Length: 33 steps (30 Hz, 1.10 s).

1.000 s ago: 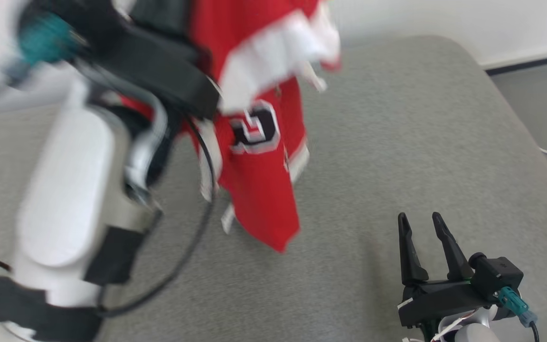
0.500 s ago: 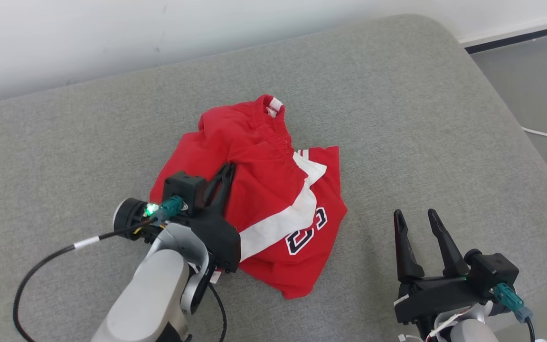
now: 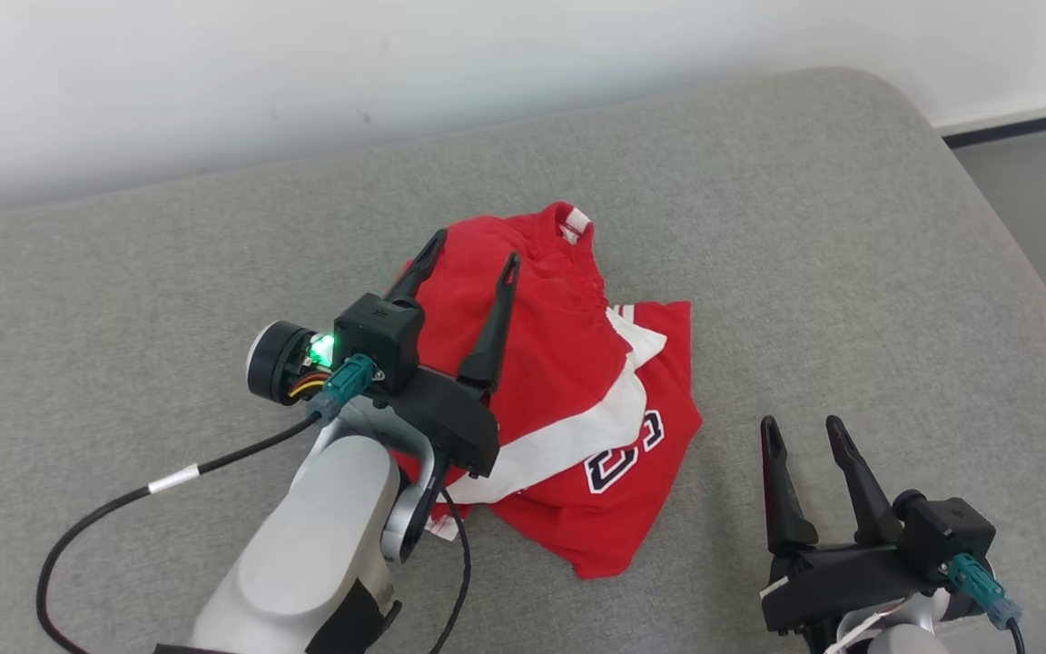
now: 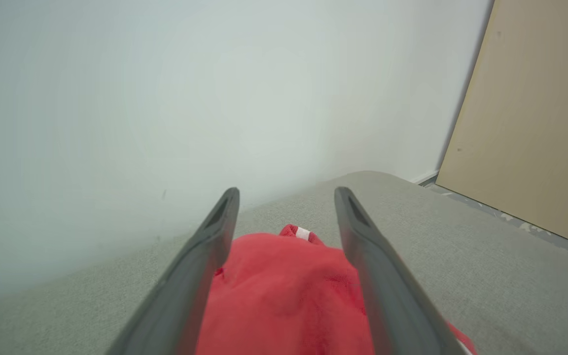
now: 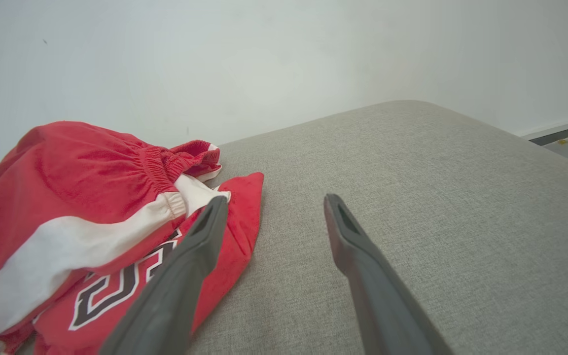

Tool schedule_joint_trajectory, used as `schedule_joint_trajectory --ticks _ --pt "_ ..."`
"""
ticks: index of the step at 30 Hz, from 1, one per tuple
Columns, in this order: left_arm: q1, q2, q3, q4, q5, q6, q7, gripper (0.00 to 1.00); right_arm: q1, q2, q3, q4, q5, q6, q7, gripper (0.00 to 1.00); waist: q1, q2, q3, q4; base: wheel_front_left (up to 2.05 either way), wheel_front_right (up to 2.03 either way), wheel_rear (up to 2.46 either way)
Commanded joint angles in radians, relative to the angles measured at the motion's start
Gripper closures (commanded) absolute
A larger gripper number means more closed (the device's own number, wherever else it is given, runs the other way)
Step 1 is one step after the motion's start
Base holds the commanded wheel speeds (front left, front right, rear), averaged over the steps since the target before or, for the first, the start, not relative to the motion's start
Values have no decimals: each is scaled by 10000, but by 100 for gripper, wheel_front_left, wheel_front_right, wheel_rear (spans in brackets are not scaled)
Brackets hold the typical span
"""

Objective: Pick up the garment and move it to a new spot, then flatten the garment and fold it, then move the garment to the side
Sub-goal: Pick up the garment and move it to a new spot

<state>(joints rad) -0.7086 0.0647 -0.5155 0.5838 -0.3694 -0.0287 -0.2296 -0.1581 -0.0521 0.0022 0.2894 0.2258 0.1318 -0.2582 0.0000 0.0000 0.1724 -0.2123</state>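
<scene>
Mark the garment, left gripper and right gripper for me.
garment (image 3: 559,354): head view, red panel above the white stripe.
left gripper (image 3: 475,247): head view, midway between its spread fingertips, over the garment.
right gripper (image 3: 802,422): head view, midway between its fingertips.

Shorts (image 3: 577,363) no longer hang in air from left gripper (image 3: 476,247); now lie crumpled on grey cushion (image 3: 804,272). Left gripper's fingers, pinched shut on fabric half a second ago, now stand spread apart over red heap, gripping nothing. Head camera shifts: whole scene sits slightly lower and further right.
</scene>
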Motion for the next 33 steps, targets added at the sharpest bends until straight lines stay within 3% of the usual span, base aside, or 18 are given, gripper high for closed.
schedule_joint_trajectory --ticks 1,15,24,29,30,32,33 --pt "-4 -38 -32 -83 4 25 -71 0 125 31 -9 -17 -90 -21 -11 0 0 0 -235 241 0 0 0" --pt "2090 636 -131 -1457 -262 704 270 0 533 30 -202 -338 -20 -21 198 0 0 0 -405 880 0 0 0" --pt "3521 747 -531 -1676 -428 771 653 0 492 30 -143 -431 -84 -21 301 0 0 0 -358 869 0 0 0" --pt "3701 618 -770 -1388 -547 593 756 0 469 32 -82 -464 -115 -22 345 0 0 0 -297 748 0 0 0" --pt "3663 626 -806 -1297 -514 583 758 7 454 30 -68 -467 -123 -22 358 0 0 0 -302 704 0 0 0" --pt "3571 537 -734 -1168 -642 598 642 92 444 32 -64 -469 -137 -22 363 0 0 0 -318 642 0 0 0" --pt "3520 559 -798 -1049 -573 575 679 100 449 32 -57 -469 -148 -22 371 0 0 0 -341 608 0 0 0"
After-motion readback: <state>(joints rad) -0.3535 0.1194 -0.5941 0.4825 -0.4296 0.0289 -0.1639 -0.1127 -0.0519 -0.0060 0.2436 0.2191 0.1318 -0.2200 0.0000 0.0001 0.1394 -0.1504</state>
